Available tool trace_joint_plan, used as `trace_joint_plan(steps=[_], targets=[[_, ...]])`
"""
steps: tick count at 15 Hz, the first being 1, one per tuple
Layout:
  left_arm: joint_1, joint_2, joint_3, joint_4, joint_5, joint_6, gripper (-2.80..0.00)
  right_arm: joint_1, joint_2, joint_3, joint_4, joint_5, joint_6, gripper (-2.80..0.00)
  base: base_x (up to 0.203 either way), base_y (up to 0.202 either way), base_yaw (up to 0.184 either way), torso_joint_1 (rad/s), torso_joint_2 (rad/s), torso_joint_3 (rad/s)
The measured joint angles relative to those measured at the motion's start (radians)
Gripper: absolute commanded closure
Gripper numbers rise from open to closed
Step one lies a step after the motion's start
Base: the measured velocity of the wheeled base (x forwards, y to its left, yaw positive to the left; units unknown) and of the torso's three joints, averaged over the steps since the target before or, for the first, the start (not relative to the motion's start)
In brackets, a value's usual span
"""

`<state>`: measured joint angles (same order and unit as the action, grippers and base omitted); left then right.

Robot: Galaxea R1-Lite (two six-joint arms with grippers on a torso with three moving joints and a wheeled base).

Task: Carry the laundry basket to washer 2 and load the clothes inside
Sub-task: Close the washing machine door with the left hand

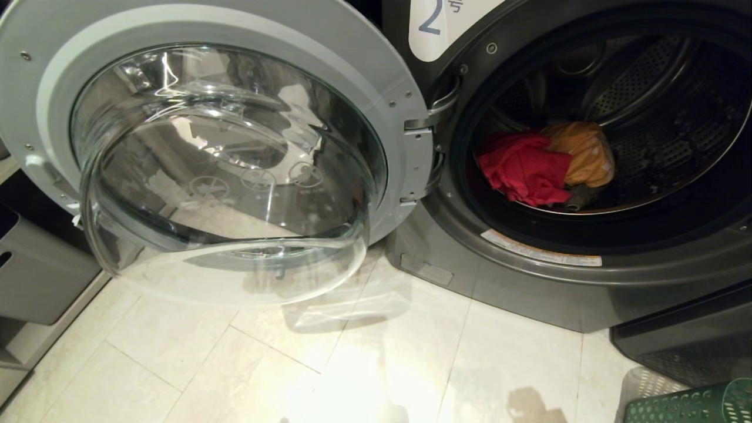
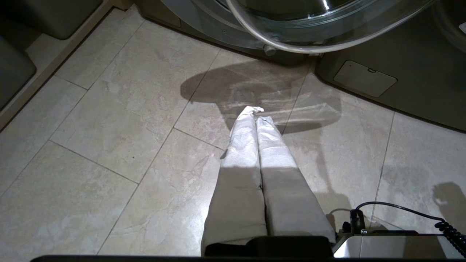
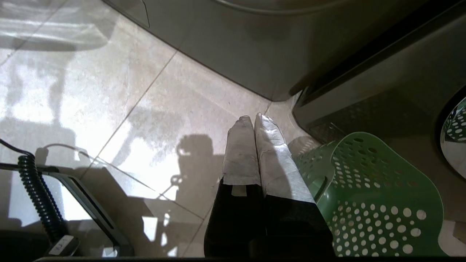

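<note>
Sitting wide open: washer 2, with its round glass door swinging out to the left and the white label with the blue 2 peeking in at the far edge above the hinge. Lying inside the drum, toward its left near side: the clothes, red piece on the left, orange-yellow one bunched just right of it and touching, a bit of something dark poking out underneath (can't tell what that one is).

Standing on the pale tiled floor at the near right, right beside the washer's lower front: the laundry basket, green and full of round holes, with only its rim showing in the head view.

Hovering low over the tiles in front of the door: left gripper, cloth-wrapped fingers pressed together, pinching nothing. Hanging just left of the basket, pointing at the washer's base: right gripper, fingers likewise pressed tight together and holding nothing.

Tucked at the far left against the wall: a grey bin.
</note>
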<state>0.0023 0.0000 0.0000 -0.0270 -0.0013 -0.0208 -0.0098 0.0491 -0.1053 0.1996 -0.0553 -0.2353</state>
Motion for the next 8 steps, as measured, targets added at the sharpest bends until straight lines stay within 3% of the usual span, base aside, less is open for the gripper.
trace_joint_plan(steps=[8], targets=[[0.0, 0.0, 0.0, 0.0, 0.0, 0.0, 0.0, 0.004, -0.052, 0.011, -0.03, -0.001, -0.01, 0.0, 0.0, 0.0, 0.0, 0.0, 0.0, 0.0]])
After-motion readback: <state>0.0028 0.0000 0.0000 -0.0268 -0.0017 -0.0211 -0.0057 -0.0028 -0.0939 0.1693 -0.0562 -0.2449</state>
